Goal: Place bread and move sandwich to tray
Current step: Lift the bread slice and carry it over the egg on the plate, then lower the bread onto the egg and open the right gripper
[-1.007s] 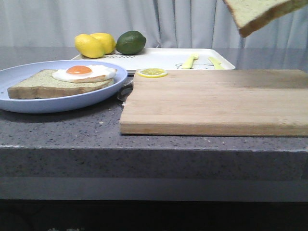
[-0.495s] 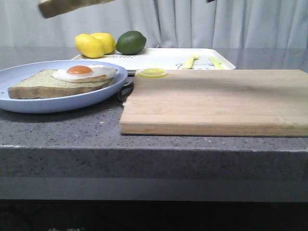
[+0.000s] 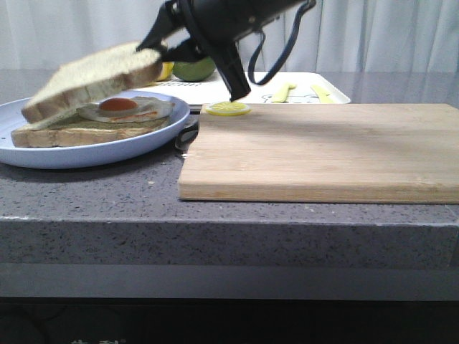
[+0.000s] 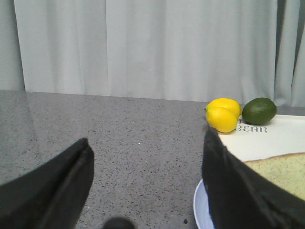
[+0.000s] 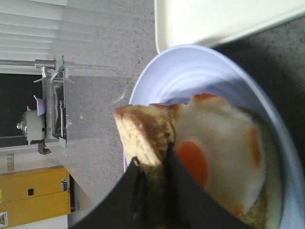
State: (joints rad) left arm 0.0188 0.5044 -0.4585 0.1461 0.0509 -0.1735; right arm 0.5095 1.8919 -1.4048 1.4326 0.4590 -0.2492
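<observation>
My right gripper [image 3: 159,51] is shut on a slice of bread [image 3: 93,77] and holds it tilted just above the fried egg [image 3: 125,108]. The egg lies on a second slice [image 3: 68,132] on the pale blue plate [image 3: 86,154]. In the right wrist view the held bread [image 5: 143,136] sits between my fingertips [image 5: 136,171], over the egg [image 5: 219,157] and plate [image 5: 181,71]. The white tray [image 3: 287,84] lies behind the cutting board. My left gripper [image 4: 147,162] is open and empty over the grey counter, left of the plate rim [image 4: 200,210].
A wooden cutting board [image 3: 323,150] fills the right of the counter, a lemon slice [image 3: 227,108] at its back left corner. Lemons [image 4: 223,114] and an avocado [image 4: 259,110] sit by the tray's left end. Yellow utensils [image 3: 283,91] lie on the tray.
My right arm has come down into view from above and lowered the bread slice leftward to just over the egg on the plate. Nothing else has moved.
</observation>
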